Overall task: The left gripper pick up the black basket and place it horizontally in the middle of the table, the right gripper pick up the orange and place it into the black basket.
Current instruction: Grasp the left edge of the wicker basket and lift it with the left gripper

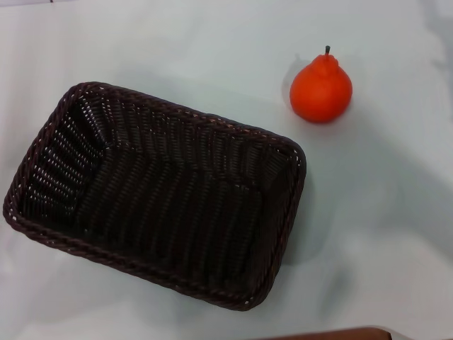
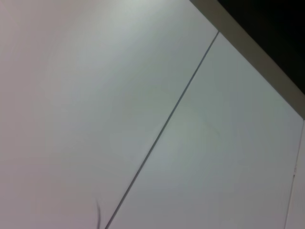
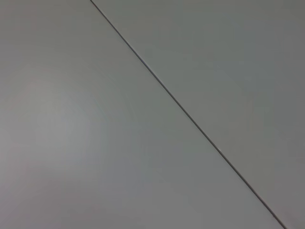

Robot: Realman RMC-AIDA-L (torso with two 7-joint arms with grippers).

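Sitting apart on the table (image 1: 396,212) — black basket (image 1: 42,159), orange (image 1: 320,88), jaws unseen.

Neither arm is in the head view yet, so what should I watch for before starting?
The black basket lies askew on the table, so a grasp on its sloping braided rim may slip or leave it crooked. The orange stands close to the basket's far right corner; swinging the basket could knock the round fruit rolling.
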